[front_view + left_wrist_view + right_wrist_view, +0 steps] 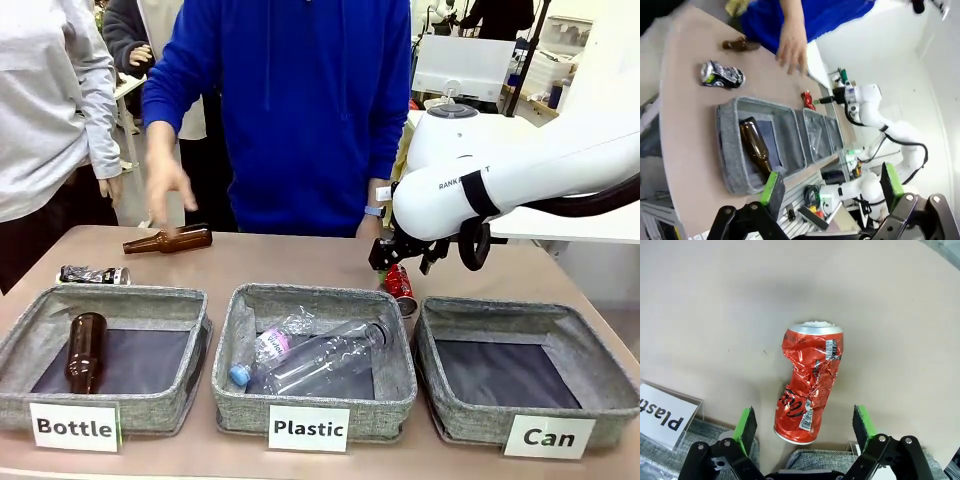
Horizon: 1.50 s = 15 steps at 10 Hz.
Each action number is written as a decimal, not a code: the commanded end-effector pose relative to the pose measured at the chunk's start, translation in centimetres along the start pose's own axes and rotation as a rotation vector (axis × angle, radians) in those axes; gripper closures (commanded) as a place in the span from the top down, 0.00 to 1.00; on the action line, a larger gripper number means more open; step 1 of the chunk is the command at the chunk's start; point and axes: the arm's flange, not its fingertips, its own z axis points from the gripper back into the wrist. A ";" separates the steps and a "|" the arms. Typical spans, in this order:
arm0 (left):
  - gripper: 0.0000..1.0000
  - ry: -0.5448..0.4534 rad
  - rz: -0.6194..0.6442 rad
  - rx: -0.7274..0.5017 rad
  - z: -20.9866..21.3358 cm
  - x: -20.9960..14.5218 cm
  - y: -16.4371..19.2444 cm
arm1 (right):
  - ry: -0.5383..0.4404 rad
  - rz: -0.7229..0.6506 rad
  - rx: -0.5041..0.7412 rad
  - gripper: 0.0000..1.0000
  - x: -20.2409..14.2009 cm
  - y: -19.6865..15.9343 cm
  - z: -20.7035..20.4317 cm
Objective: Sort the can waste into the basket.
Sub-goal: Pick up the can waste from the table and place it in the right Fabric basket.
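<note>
The crushed red can (pixel 400 286) lies on the table just behind the gap between the middle bin and the basket labelled "Can" (pixel 497 313). My right gripper (pixel 404 256) hovers right above it. In the right wrist view the red can (pixel 810 385) lies lengthwise between the open green fingers (pixel 746 424), untouched, with my right gripper (pixel 805 425) open over its near end. The black crushed can (pixel 93 275) rests at the far left behind the "Bottle" bin; it is also the black can (pixel 722 75) in the left wrist view. My left gripper (pixel 831 185) is open, high off the table's left end.
The "Bottle" bin (pixel 150 298) holds a brown bottle (pixel 85 350). The "Plastic" bin (pixel 300 296) holds clear plastic bottles (pixel 320 355). Another brown bottle (pixel 168 240) lies at the far edge under the person's hand (pixel 165 185). The "Can" basket floor is bare.
</note>
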 end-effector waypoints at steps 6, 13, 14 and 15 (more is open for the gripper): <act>1.00 0.391 -0.026 0.029 -12.0 -4.7 2.2 | 0.057 -0.059 0.015 1.00 1.5 0.7 -2.9; 1.00 0.527 0.003 0.026 -15.5 -6.6 2.8 | 0.055 -0.089 -0.011 0.00 2.7 0.2 -5.0; 1.00 0.527 0.003 0.026 -15.5 -6.6 2.8 | 0.060 -0.091 -0.015 0.35 2.5 0.3 -5.0; 1.00 0.527 0.003 0.026 -15.5 -6.6 2.8 | 0.059 -0.089 -0.014 0.00 2.5 0.4 -4.9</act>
